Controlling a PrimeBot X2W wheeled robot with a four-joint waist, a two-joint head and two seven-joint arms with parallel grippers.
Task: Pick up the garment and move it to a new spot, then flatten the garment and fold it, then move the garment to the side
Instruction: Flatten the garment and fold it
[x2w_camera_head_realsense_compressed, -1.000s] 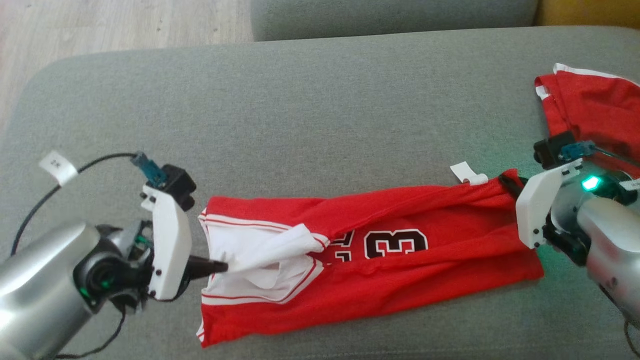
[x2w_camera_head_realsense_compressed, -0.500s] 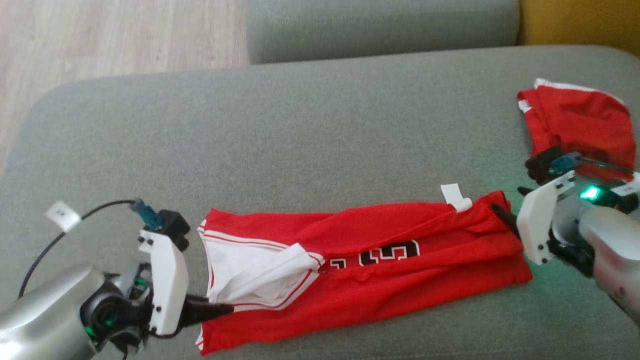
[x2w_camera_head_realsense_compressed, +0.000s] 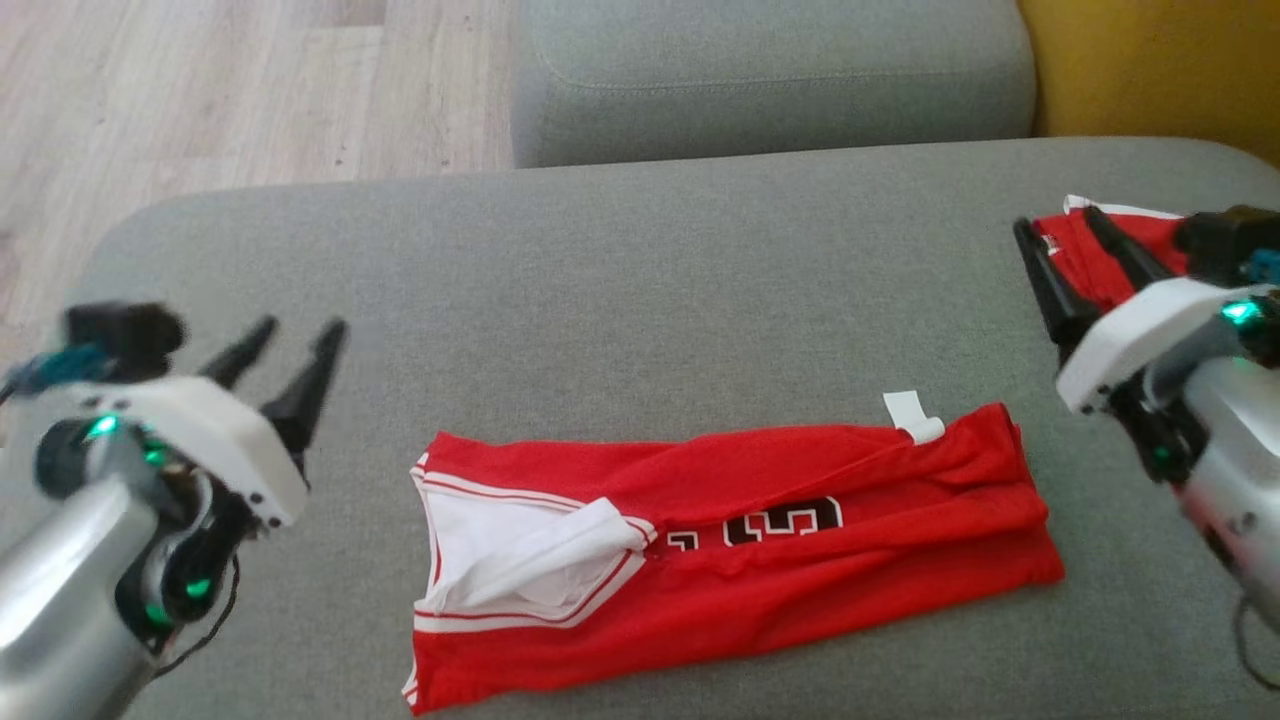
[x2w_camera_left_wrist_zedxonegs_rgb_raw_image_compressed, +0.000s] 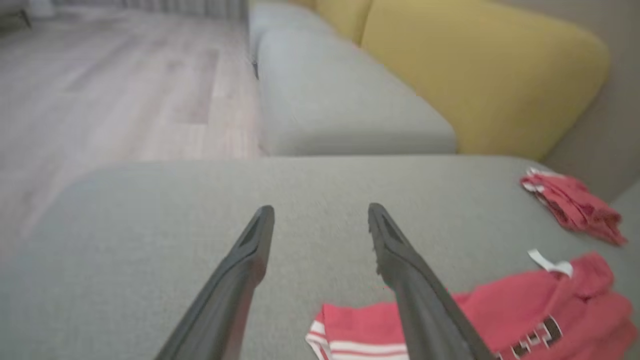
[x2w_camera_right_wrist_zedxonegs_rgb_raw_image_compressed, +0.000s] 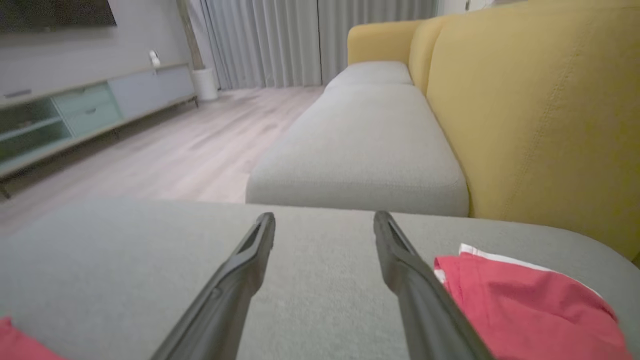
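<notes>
The garment (x2w_camera_head_realsense_compressed: 760, 540), a red jersey with white trim and black numerals, lies folded into a long strip on the grey cushion (x2w_camera_head_realsense_compressed: 620, 300); in the left wrist view the garment (x2w_camera_left_wrist_zedxonegs_rgb_raw_image_compressed: 540, 310) shows at the lower right. My left gripper (x2w_camera_head_realsense_compressed: 300, 335) hovers open to the garment's left, lifted clear of it, with nothing between its fingers (x2w_camera_left_wrist_zedxonegs_rgb_raw_image_compressed: 250, 265). Over at the right edge my right gripper (x2w_camera_head_realsense_compressed: 1058, 220) is open too, raised above the cushion beyond the garment's right end.
A second red garment (x2w_camera_head_realsense_compressed: 1110, 250) lies bunched at the cushion's far right, partly behind my right gripper, and appears as red cloth (x2w_camera_right_wrist_zedxonegs_rgb_raw_image_compressed: 520, 300) in the right wrist view. Another grey cushion (x2w_camera_head_realsense_compressed: 770, 70) and a yellow backrest (x2w_camera_head_realsense_compressed: 1150, 70) lie beyond. Wooden floor (x2w_camera_head_realsense_compressed: 200, 100) at left.
Both grippers let go of the garment's ends, opened and lifted away, left one outward to the left, right one up and back. The garment stays flat. The camera tilted up.
</notes>
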